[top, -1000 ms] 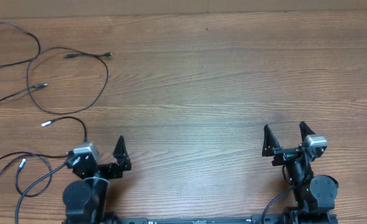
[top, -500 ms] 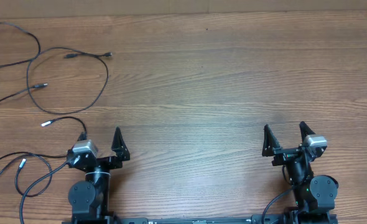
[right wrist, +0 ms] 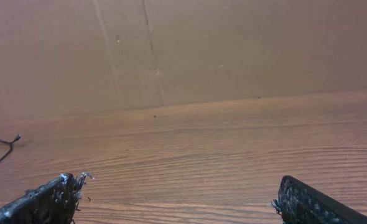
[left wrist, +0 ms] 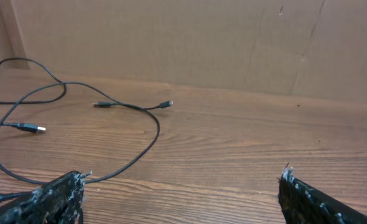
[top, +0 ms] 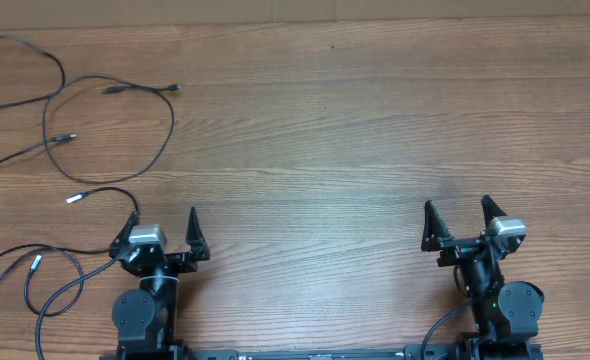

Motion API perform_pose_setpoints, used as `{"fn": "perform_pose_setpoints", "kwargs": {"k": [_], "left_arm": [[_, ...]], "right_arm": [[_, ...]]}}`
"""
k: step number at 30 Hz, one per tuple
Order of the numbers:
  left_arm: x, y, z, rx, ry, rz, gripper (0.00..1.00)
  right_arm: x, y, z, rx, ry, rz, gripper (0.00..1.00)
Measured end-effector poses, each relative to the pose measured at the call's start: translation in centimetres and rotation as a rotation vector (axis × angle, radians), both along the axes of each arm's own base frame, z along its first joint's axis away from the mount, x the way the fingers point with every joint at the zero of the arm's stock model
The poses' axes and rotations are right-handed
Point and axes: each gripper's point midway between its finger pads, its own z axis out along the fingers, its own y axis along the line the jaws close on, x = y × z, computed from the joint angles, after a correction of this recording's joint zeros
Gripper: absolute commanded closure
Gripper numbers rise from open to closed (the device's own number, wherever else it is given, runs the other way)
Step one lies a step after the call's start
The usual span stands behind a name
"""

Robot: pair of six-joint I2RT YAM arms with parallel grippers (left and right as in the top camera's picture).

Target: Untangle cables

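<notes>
Trailing out of view leftward, cables (top: 172, 120); left hand (top: 164, 213), right hand (top: 457, 201) both agape, empty.

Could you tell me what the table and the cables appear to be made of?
Table: wood or wood-look laminate, matte; visible grain lines. Cables: thin black cords, likely plastic or rubber jacketed; they curve loosely, and some plug tips look silvery.

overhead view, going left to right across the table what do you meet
cables → left hand, open → right hand, open
</notes>
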Motion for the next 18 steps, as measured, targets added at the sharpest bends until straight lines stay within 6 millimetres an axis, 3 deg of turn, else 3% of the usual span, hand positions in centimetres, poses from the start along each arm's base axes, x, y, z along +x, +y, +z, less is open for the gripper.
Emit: {"fn": "perform_pose_setpoints", "kwargs": {"k": [18], "left_arm": [[0.0, -0.05, 0.01, 0.024, 0.001, -0.005, 0.0]], "right_arm": [[0.0, 0.0, 0.0, 0.0, 0.0, 0.0, 0.0]]}}
